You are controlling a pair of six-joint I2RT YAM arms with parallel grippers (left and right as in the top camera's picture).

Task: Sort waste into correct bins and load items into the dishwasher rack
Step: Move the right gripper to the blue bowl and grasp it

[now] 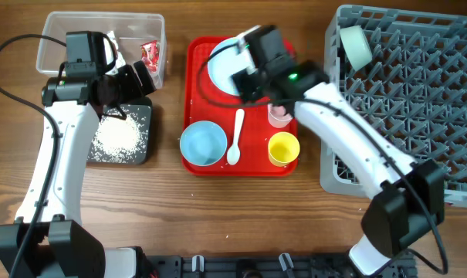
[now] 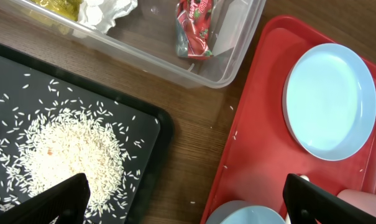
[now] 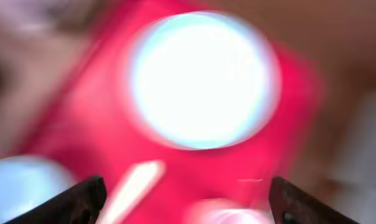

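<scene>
My left gripper (image 2: 191,205) (image 1: 140,77) hangs open and empty over the strip of table between the black tray (image 2: 13,81) of rice (image 2: 69,152) and the red tray (image 2: 256,112). The clear tub (image 1: 102,35) holds a red wrapper (image 2: 194,28), a white tissue (image 2: 104,9) and a yellow wrapper (image 2: 51,9). My right gripper (image 3: 188,202) (image 1: 245,77) is open above the red tray, over the plate (image 3: 203,81) (image 1: 221,66); its view is blurred. On the tray lie a bowl (image 1: 203,143), the spoon (image 1: 235,139), the pink cup (image 1: 279,116) and the yellow cup (image 1: 283,148).
The grey rack (image 1: 418,100) fills the right side, with one pale bowl (image 1: 357,46) standing at its far-left corner. My right arm crosses the rack's left edge and the red tray's right side.
</scene>
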